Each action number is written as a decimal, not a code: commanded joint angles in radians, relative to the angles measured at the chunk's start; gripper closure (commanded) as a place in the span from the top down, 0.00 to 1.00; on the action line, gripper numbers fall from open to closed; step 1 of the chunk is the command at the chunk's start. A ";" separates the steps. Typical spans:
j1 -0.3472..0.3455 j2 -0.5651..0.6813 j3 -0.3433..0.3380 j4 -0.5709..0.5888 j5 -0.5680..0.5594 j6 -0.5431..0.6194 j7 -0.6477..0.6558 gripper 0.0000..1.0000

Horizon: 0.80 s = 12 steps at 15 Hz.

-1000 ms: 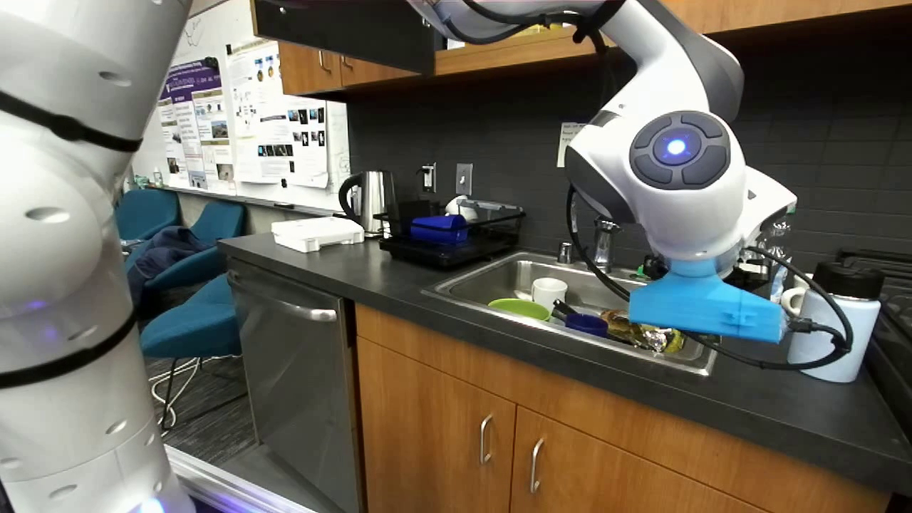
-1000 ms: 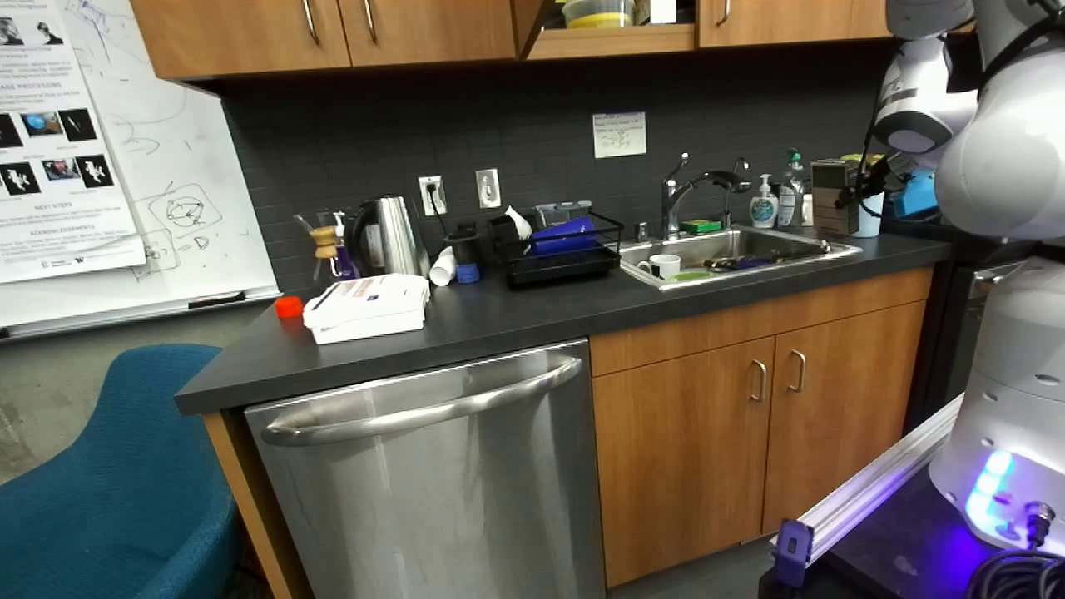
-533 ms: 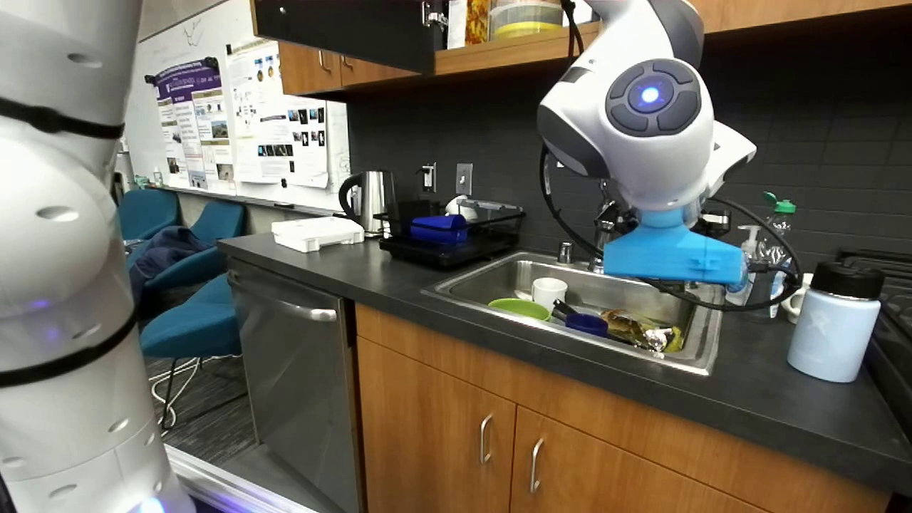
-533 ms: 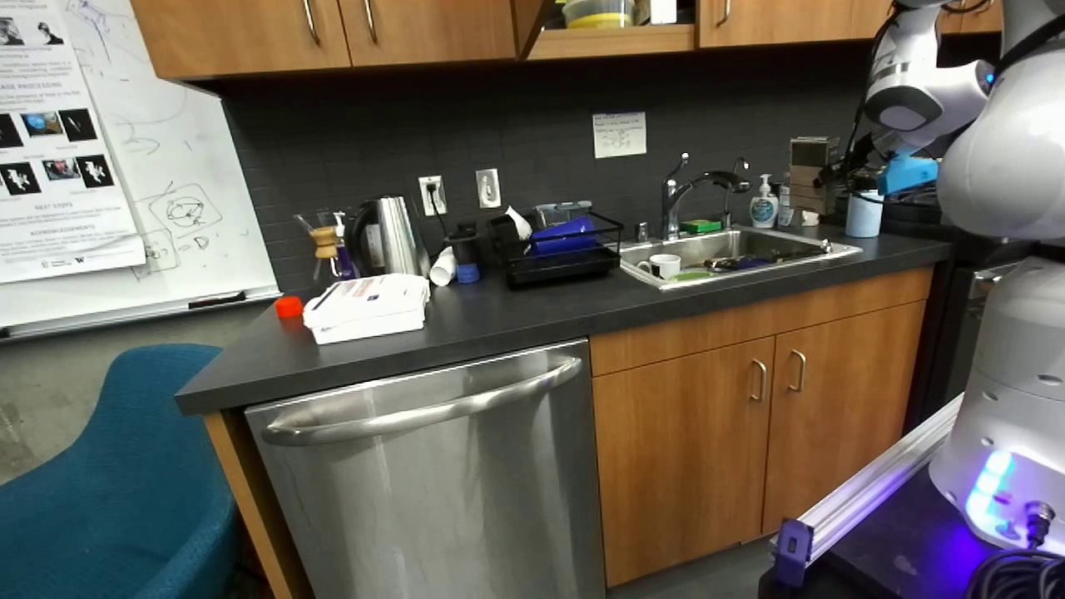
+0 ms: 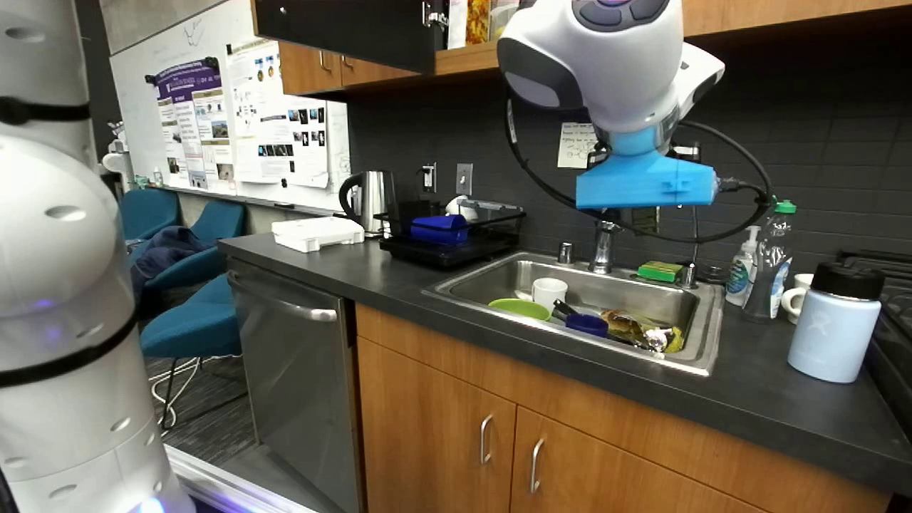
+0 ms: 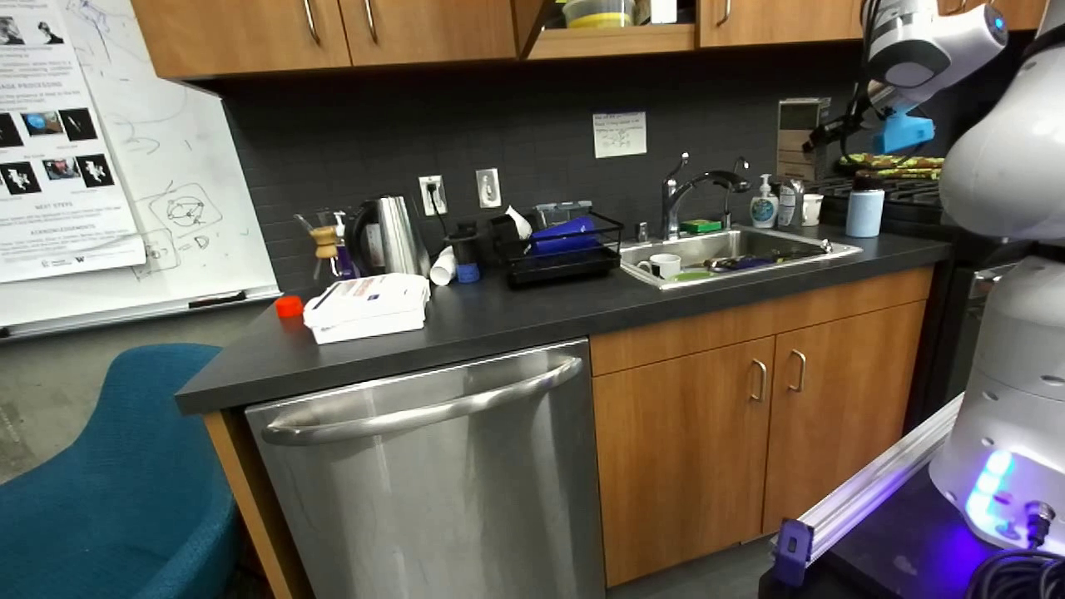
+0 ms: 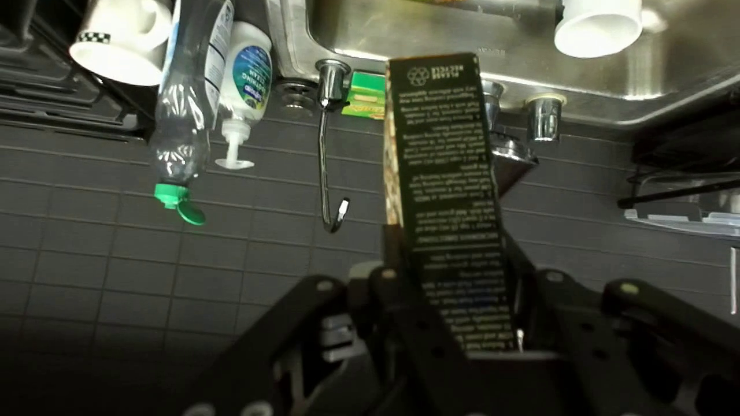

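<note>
A tall, narrow dark-green box [image 7: 445,144] with printed cooking directions stands between the fingers of my gripper [image 7: 454,248] in the wrist view. The jaws are shut on it from both sides. In an exterior view the same box [image 6: 795,146] hangs upright in the air, above the sink. A light-blue mount [image 5: 645,182] covers most of the gripper in an exterior view, and only a sliver of the box shows below it. Nearest beneath are the faucet [image 5: 603,246], a green sponge pack [image 5: 659,271] and the sink [image 5: 710,324].
A clear bottle with green cap [image 5: 773,263], a soap pump [image 5: 743,269] and a light-blue flask [image 5: 833,328] stand right of the sink. A dark cabinet door [image 5: 342,35] hangs open above, its shelf [image 6: 611,42] holding containers. A dish rack [image 6: 566,264] stands left of the sink.
The arm has risen steadily with the box held. In an exterior view it has also shifted left, away from the flask, and the bottles and sponge behind it now show.
</note>
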<state>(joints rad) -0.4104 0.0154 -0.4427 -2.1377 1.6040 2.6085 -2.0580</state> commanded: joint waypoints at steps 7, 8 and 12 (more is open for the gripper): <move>0.068 -0.319 0.167 -0.174 -0.144 0.172 0.156 0.13; 0.081 -0.349 0.201 -0.190 -0.136 0.202 0.163 0.13; 0.118 -0.428 0.327 -0.229 -0.139 0.295 0.227 0.13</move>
<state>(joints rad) -0.3194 -0.3253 -0.1851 -2.3182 1.4877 2.8357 -1.8881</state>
